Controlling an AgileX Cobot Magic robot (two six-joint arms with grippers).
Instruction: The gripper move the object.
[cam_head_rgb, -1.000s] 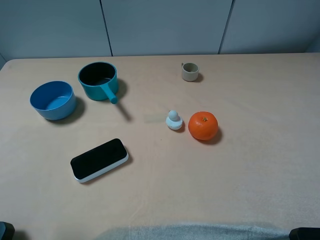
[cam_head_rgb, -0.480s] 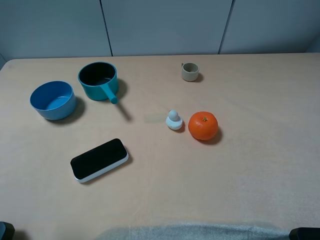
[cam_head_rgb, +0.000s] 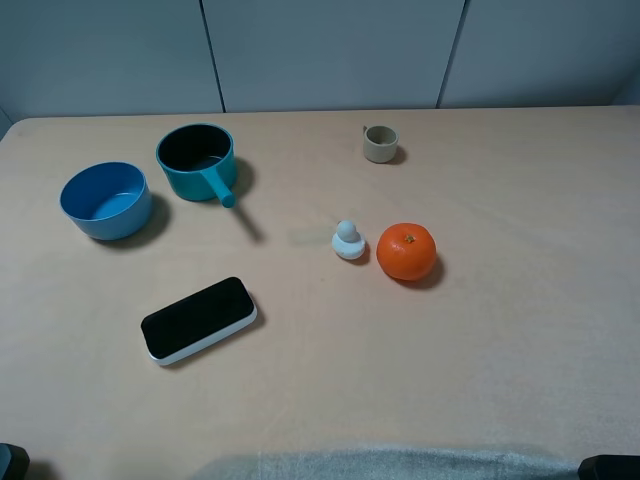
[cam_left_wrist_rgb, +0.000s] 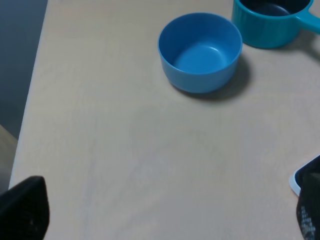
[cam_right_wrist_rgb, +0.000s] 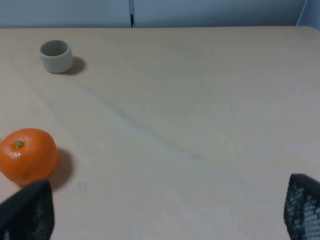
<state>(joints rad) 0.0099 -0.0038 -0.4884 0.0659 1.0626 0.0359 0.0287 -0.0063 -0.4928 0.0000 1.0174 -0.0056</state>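
The orange mandarin (cam_head_rgb: 406, 251) rests on the tan table right of centre, close beside a small pale duck figure (cam_head_rgb: 348, 241). It also shows in the right wrist view (cam_right_wrist_rgb: 27, 156), ahead of the right gripper (cam_right_wrist_rgb: 165, 210), whose two dark fingertips (cam_right_wrist_rgb: 27, 210) stand wide apart and empty. The left gripper (cam_left_wrist_rgb: 167, 215) is also open and empty, over bare table short of the blue bowl (cam_left_wrist_rgb: 200, 52). In the exterior view only dark bits of the arms show at the bottom corners.
A blue bowl (cam_head_rgb: 105, 200) and a teal pot with a handle (cam_head_rgb: 197, 162) stand at the back left. A black phone (cam_head_rgb: 198, 320) lies at the front left. A small beige cup (cam_head_rgb: 380, 144) stands at the back. The table's left edge (cam_left_wrist_rgb: 35, 90) shows in the left wrist view.
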